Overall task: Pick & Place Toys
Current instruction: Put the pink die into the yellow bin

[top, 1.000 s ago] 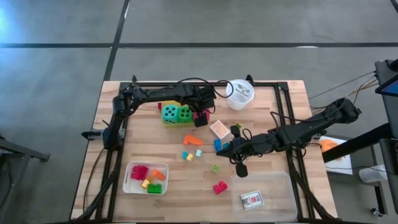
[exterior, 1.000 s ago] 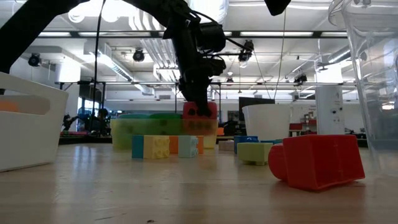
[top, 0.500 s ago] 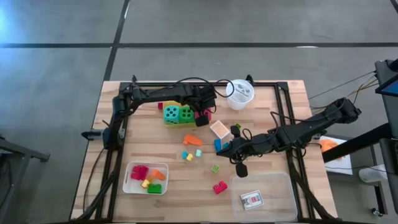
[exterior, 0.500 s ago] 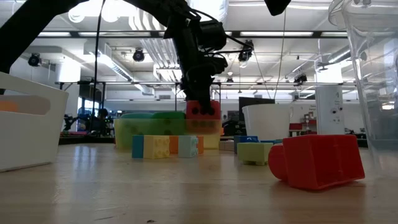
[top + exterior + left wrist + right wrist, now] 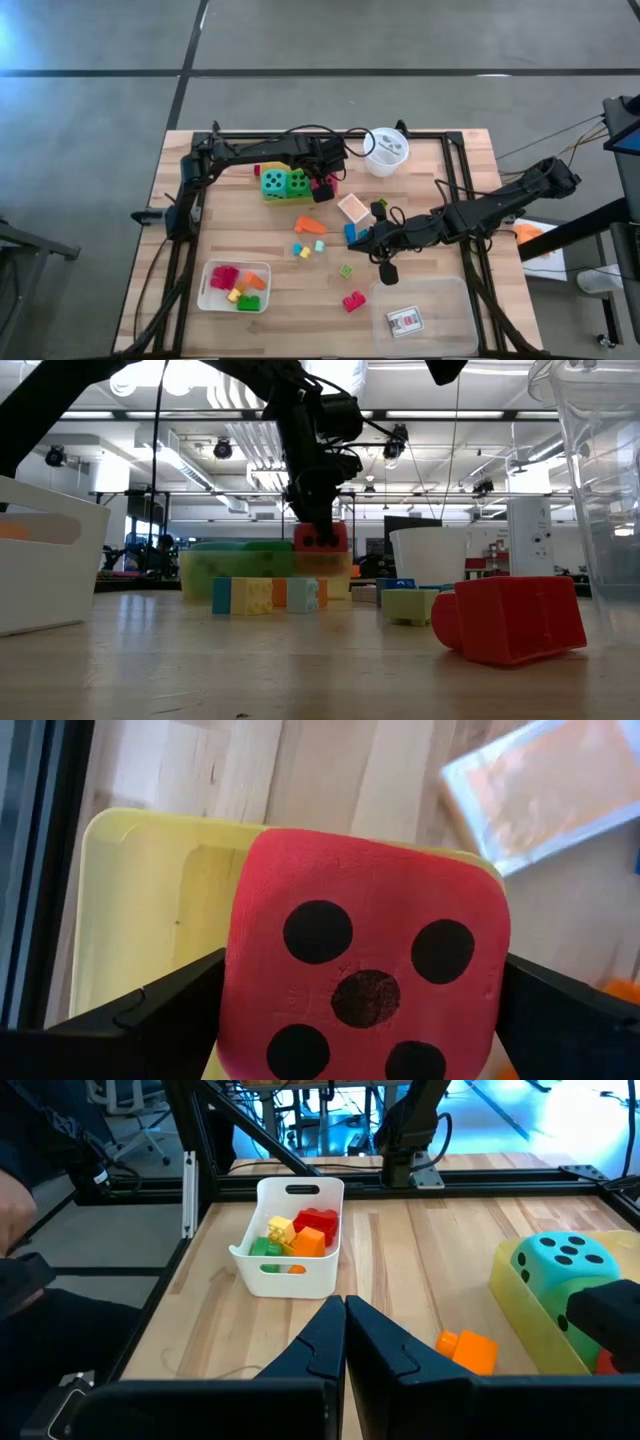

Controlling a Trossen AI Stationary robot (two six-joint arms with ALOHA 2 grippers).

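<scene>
L gripper [image 5: 322, 186] open around red die [image 5: 365, 970] over yellow tray [image 5: 150, 910], at 11 o'clock on worktop [image 5: 280, 250], beside 2 dice. R gripper [image 5: 345, 1315] pinched together, empty, near middle of worktop.

light: bright, from ceiling lamps [image 5: 180, 460] overhead
glare: blue-white patch at corner of floor [image 5: 12, 35]
blur: close red die [image 5: 365, 970] soft
</scene>
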